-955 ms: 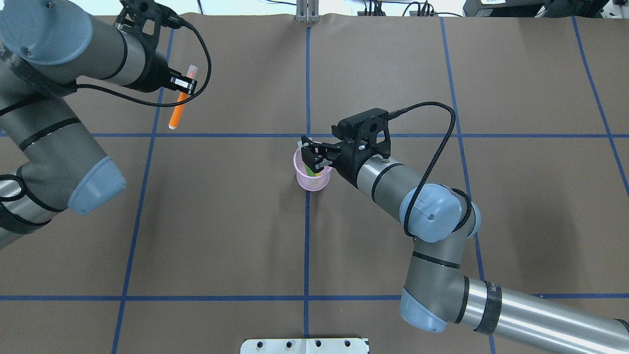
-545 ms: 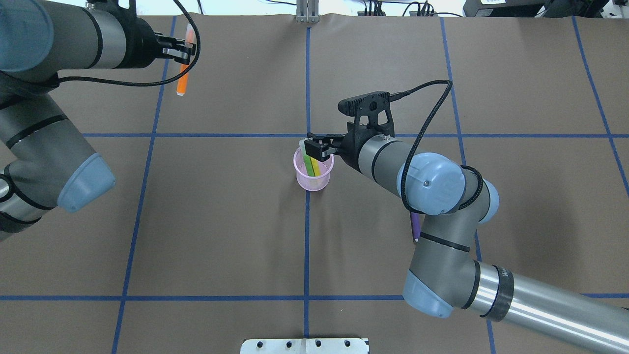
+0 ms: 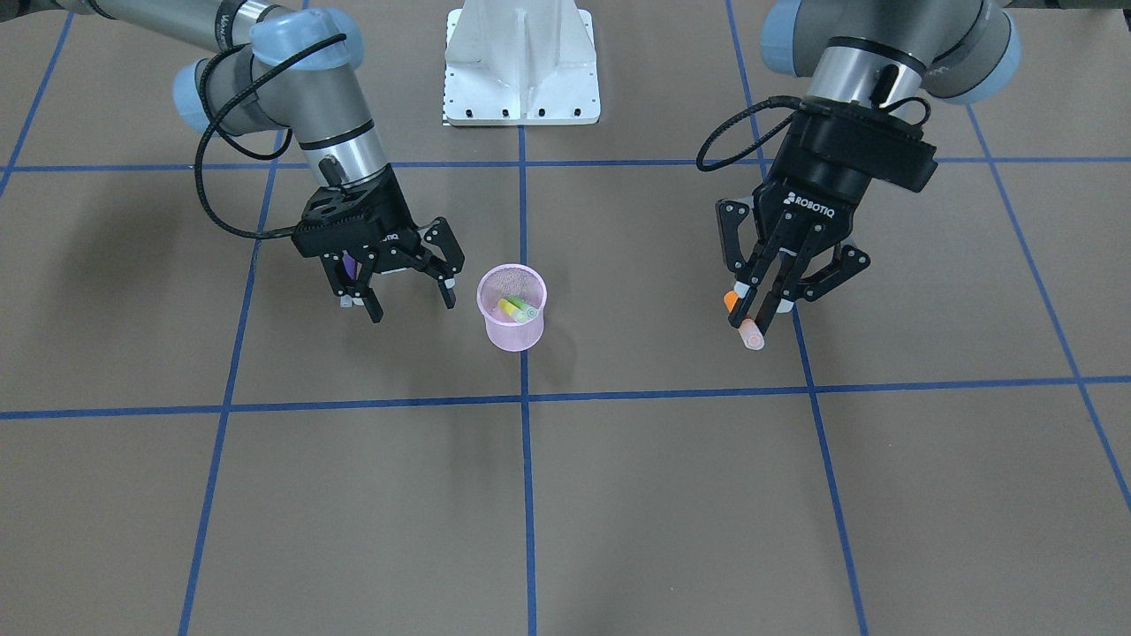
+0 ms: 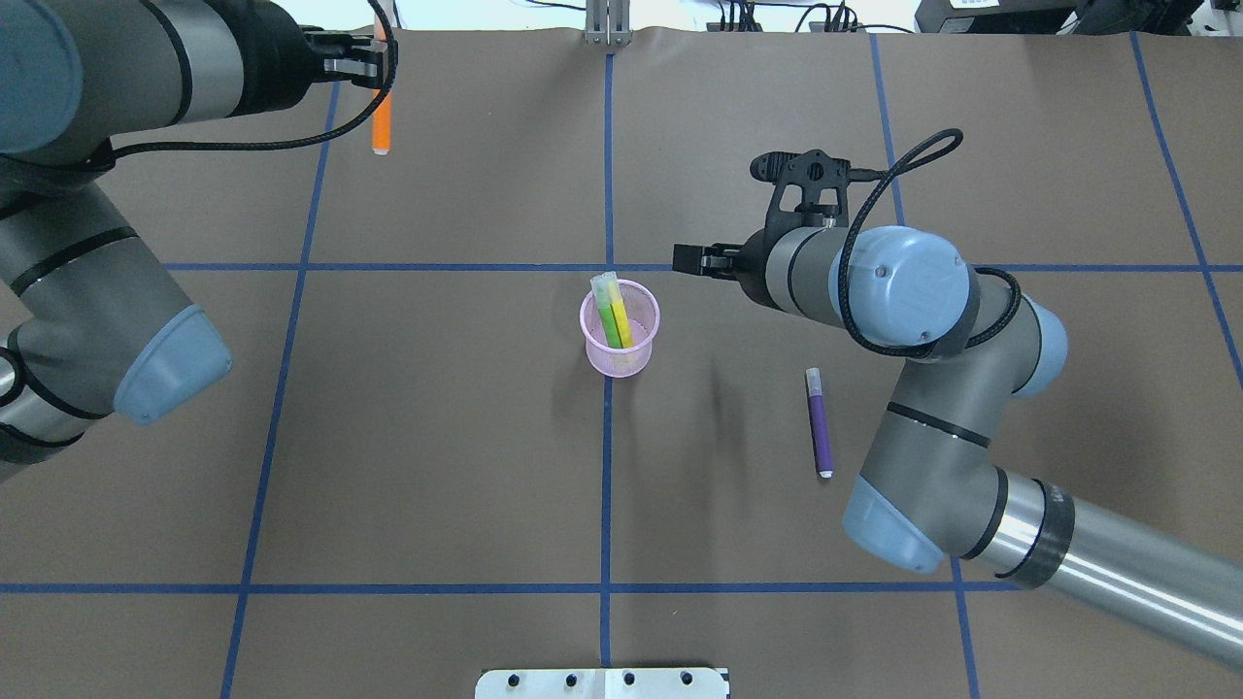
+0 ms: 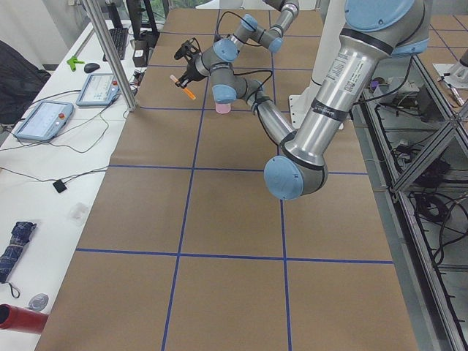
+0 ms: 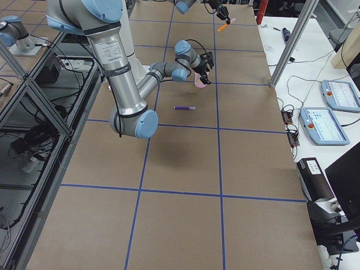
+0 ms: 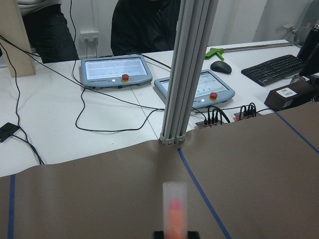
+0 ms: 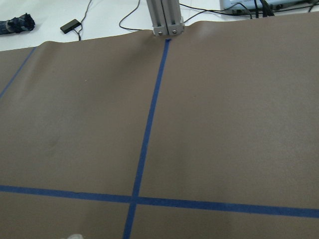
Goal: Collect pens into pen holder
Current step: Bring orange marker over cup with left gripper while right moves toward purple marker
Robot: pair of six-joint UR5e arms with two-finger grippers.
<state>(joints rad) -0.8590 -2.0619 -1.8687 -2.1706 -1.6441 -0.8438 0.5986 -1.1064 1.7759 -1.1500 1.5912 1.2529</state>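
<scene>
The pink mesh pen holder (image 4: 621, 354) stands at the table's centre, also seen as the pen holder (image 3: 512, 331) in the front-facing view. A yellow pen (image 4: 623, 330) and a green pen (image 4: 608, 316) lean inside it. My right gripper (image 3: 413, 305) hangs open and empty just beside the cup, apart from it. A purple pen (image 4: 820, 427) lies flat on the paper under my right arm. My left gripper (image 3: 762, 305) is shut on an orange pen (image 4: 382, 121) and holds it in the air over the far left of the table. The orange pen's (image 7: 174, 211) pale cap points forward.
Blue tape lines cross the brown paper. A white base plate (image 3: 521, 62) sits at the robot's side. An aluminium post (image 7: 185, 74) stands at the far table edge. Behind it lie control pendants (image 7: 117, 69) on a white desk, where a person (image 7: 144, 25) sits.
My right gripper pulled back from over the pen holder, off to the right, uncovering the purple pen. My left gripper carried the orange pen farther toward the far edge.
</scene>
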